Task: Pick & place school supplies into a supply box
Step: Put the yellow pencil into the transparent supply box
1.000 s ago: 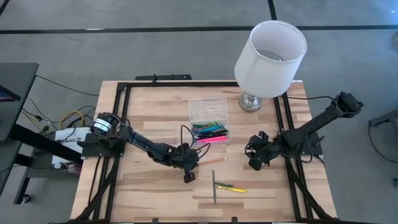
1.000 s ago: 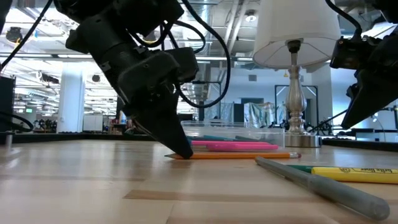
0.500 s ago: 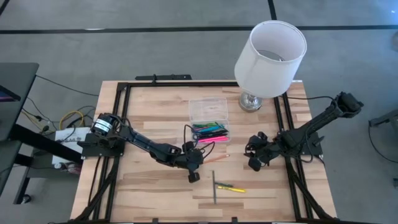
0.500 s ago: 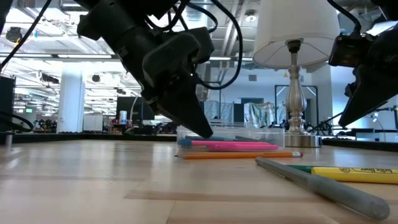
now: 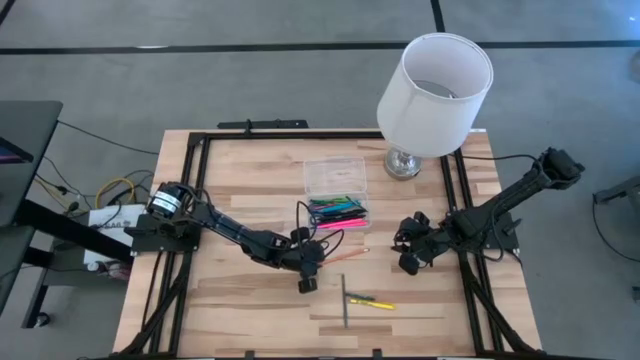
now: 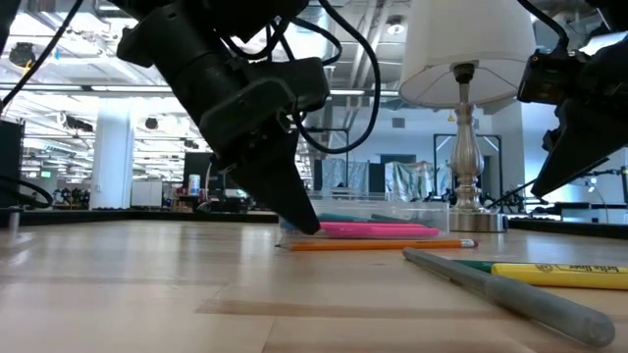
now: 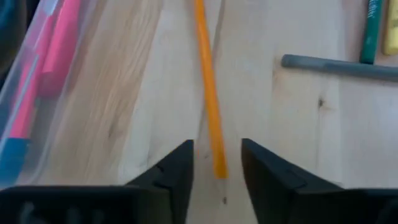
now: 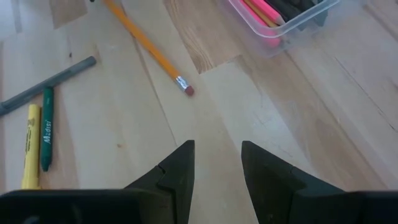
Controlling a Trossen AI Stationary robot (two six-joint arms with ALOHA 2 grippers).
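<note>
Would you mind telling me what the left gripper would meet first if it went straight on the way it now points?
Probably the orange pencil: its tip lies between the left gripper's open fingers, on the bare table.

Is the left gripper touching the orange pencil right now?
Apart. The left wrist view shows the left gripper with its fingers spread, the orange pencil lying on the table between them with bare wood on both sides of its tip.

The clear box (image 7: 37, 81) is cut off at the picture's edge; the pens (image 5: 338, 210) inside look too small to count.
</note>
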